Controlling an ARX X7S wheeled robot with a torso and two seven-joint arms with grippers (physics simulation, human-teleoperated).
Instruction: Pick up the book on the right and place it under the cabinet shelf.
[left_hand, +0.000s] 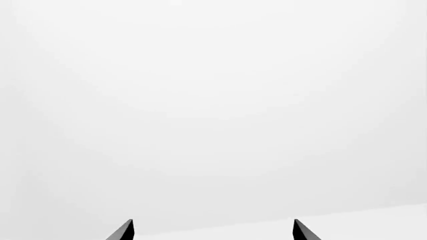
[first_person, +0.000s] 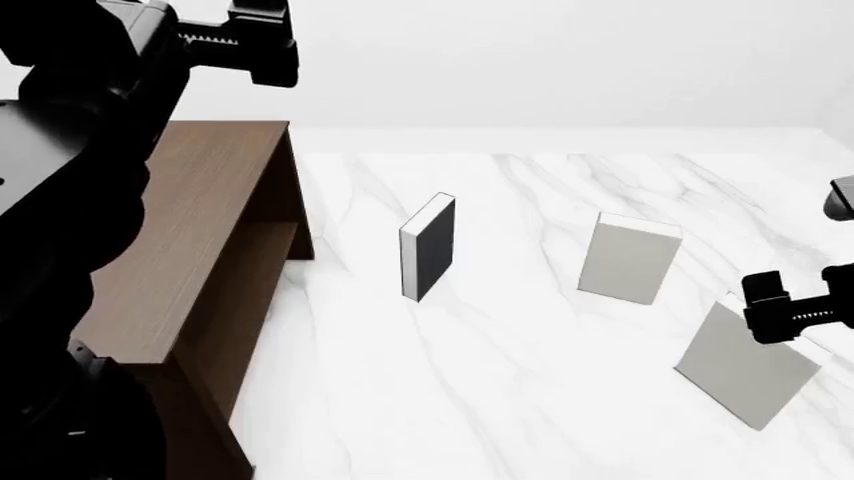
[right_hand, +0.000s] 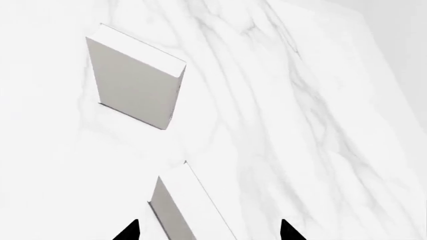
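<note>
The book (first_person: 745, 368), a plain pale hardback, stands tilted on the marble table at the far right. In the right wrist view the book (right_hand: 181, 210) lies between my fingertips, its top edge toward the camera. My right gripper (right_hand: 208, 231) is open and hovers just above the book; the right gripper (first_person: 763, 306) shows at the book's upper edge in the head view. The cabinet shelf (first_person: 248, 282) sits inside the dark brown cabinet (first_person: 187, 230) at the left. My left gripper (left_hand: 213, 231) is open and empty, raised above the cabinet (first_person: 283, 40).
A second pale book (first_person: 629, 258) stands upright left of the right one, seen also as the pale book (right_hand: 137, 85) in the right wrist view. A thin black-covered book (first_person: 427, 248) stands mid-table. The white marble table (first_person: 507, 400) stretches between books and cabinet.
</note>
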